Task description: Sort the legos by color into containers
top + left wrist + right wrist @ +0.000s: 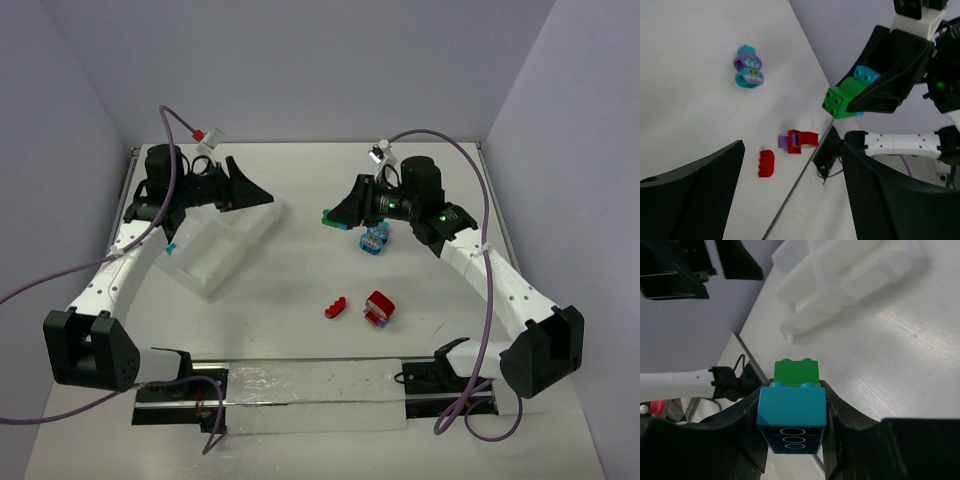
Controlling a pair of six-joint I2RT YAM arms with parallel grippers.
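Aloft, green-teal brick [792,407] in right tool [792,390]

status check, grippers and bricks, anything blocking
Left gripper open, empty, by the tray. Right gripper shut on green-and-teal brick, held above the table. Red bricks and teal-purple cluster loose; nothing blocking tray.

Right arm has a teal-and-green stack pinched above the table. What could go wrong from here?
1. The right gripper clamps the teal brick but only part of the green brick, which juts out and could snap off.
2. Two colours are joined: dropped whole, one lands in a wrong compartment of the tray.
3. The left gripper hangs open by the tray, so the arms might collide there.
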